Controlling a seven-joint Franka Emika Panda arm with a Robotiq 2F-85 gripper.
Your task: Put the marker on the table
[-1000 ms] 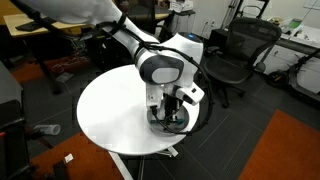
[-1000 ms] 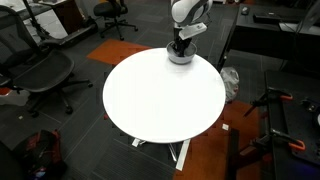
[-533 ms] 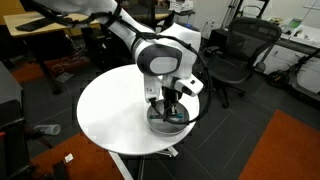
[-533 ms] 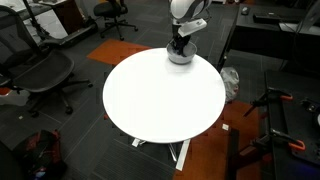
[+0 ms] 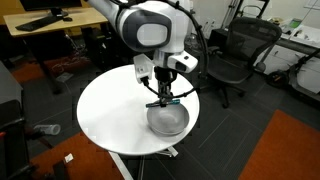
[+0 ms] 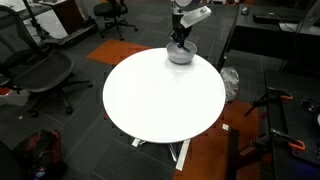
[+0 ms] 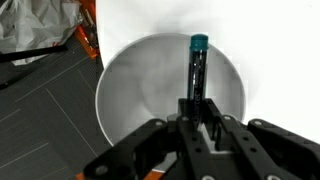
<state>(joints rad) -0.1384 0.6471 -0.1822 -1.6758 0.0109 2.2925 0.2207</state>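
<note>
My gripper (image 5: pixel 165 98) is shut on the marker (image 5: pixel 171 98), a slim dark pen with a teal tip, and holds it level above the silvery-grey bowl (image 5: pixel 168 121). In the wrist view the marker (image 7: pixel 196 68) sticks out from the gripper (image 7: pixel 197 112) over the bowl (image 7: pixel 140 85), teal end farthest from the jaws. The bowl stands near the edge of the round white table (image 5: pixel 105 110). In the other exterior view the gripper (image 6: pixel 181 38) hangs just above the bowl (image 6: pixel 181 55) at the far rim of the table (image 6: pixel 160 95).
Black office chairs (image 5: pixel 225 55) stand behind the table, and another chair (image 6: pixel 40 70) stands beside it. A wooden desk (image 5: pixel 45 25) is at the back. A crumpled plastic bag (image 7: pixel 35 30) lies on the floor by the table's edge.
The gripper has risen out of the bowl with the marker held in it. The bowl has stayed in place.
</note>
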